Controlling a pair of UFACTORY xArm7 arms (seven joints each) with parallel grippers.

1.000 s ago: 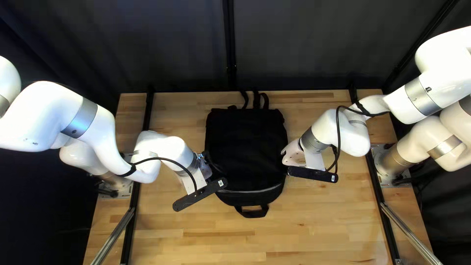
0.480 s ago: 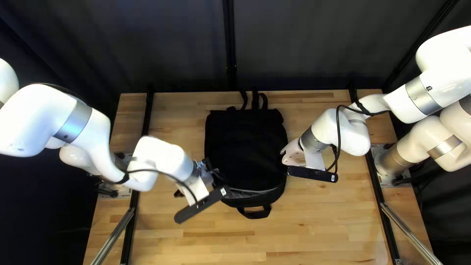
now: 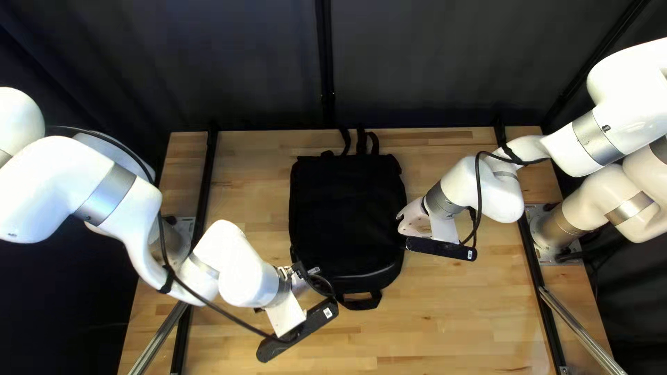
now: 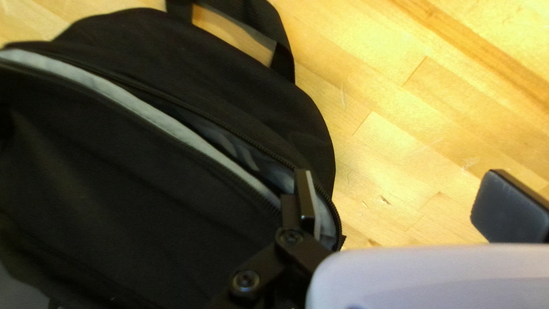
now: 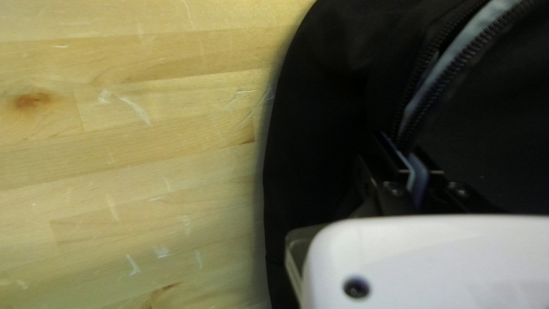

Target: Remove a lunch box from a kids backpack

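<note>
Left gripper (image 3: 310, 278) of yours stands at seven o'clock of the bag (image 3: 347, 215), its fingers wide apart, one at the open zip (image 4: 257, 147). Your right gripper (image 3: 410, 218), at four o'clock, is clamped on the bag by the zip's end. The bag lies mid-bench (image 3: 431, 326), its handle (image 3: 358, 305) toward six o'clock.

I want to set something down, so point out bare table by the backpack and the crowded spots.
Bare table runs from the handle toward the near edge, and between backpack and left rail, beyond the left arm. Crowded: the backpack's near left corner, by the left tool, and its right side.
</note>
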